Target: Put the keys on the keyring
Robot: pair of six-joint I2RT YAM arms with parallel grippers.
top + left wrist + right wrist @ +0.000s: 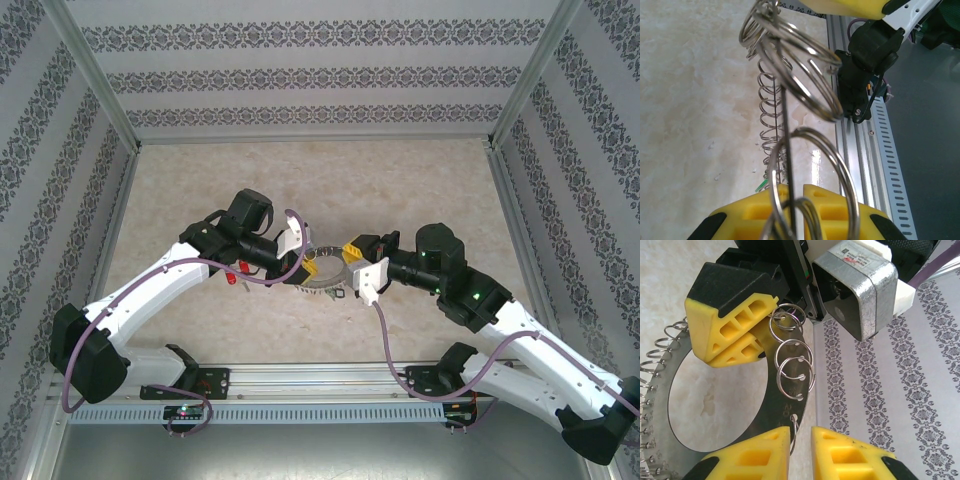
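- The keyring (322,272) is held up off the table (300,180) at mid-table, between the two grippers.
- The left gripper (303,266) comes in from 9 o'clock. Its yellow fingers are clamped flat on the keyring's rim (740,335).
- From the left wrist, the keyring (785,125) shows edge-on as a thin line rising out of the closed fingers (760,212).
- The right gripper (350,262) meets the keyring from 3 o'clock.
- From the right wrist, its fingers (755,455) stand a narrow gap apart, with the keyring's rim (775,407) running down to that gap. I cannot tell whether they pinch it.
- Small wire rings (795,361) hang along the rim at 3 o'clock of the wide hole.
- The keys (240,268) lie on the table at 9 o'clock of the keyring, beside the left arm and apart from the ring.
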